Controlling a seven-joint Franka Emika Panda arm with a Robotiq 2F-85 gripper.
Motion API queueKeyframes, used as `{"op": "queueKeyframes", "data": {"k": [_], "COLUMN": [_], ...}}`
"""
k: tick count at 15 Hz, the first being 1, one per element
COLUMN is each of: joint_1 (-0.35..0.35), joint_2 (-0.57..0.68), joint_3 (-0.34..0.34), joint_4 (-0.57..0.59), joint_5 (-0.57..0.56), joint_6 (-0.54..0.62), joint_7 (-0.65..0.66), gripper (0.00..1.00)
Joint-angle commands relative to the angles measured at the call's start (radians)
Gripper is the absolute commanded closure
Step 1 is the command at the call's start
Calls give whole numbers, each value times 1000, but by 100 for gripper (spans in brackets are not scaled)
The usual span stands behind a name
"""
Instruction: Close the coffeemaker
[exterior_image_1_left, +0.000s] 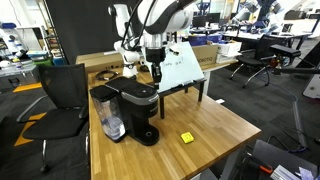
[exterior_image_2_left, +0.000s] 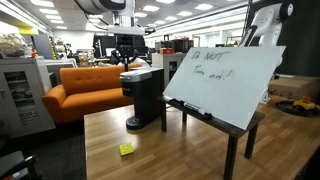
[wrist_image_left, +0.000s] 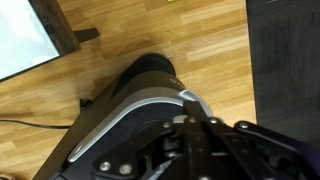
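The black coffeemaker (exterior_image_1_left: 138, 103) stands on the wooden table (exterior_image_1_left: 200, 120), with its clear water tank (exterior_image_1_left: 108, 118) on one side. It shows in both exterior views (exterior_image_2_left: 143, 95). Its top lid looks lowered and nearly flat. My gripper (exterior_image_1_left: 155, 75) hangs just above the machine's top, at the front edge, on the side away from the sign board (exterior_image_2_left: 131, 64). In the wrist view the silver handle arc (wrist_image_left: 120, 115) curves over the black top (wrist_image_left: 145, 75). The fingertips (wrist_image_left: 190, 100) sit together at the arc's end. They appear shut, with nothing between them.
A white sign board (exterior_image_1_left: 182, 65) on a black stand stands on the table right beside the machine (exterior_image_2_left: 225, 80). A small yellow object (exterior_image_1_left: 186, 137) lies on the table in front. A black chair (exterior_image_1_left: 60, 95) and an orange couch (exterior_image_2_left: 85, 85) stand beyond the table.
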Motion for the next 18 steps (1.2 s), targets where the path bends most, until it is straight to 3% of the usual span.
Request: {"op": "queueKeyframes", "data": {"k": [1,7,12,16,17,18], "joint_1": [4,8,19,20,20,18], "joint_2": [-28,-57,-218,-356,-382,-407], "joint_3": [-11,-18,-25,-34,-38,-39], "joint_4": [-41,-75,-172,-257,-272,-288], "joint_5": [11,1,-7,-54,-69,-98], "joint_6": [-10,21,152,160,141,107], "joint_7": [-35,6,235,437,478,513], "gripper": [100,100,100,100,74,73]}}
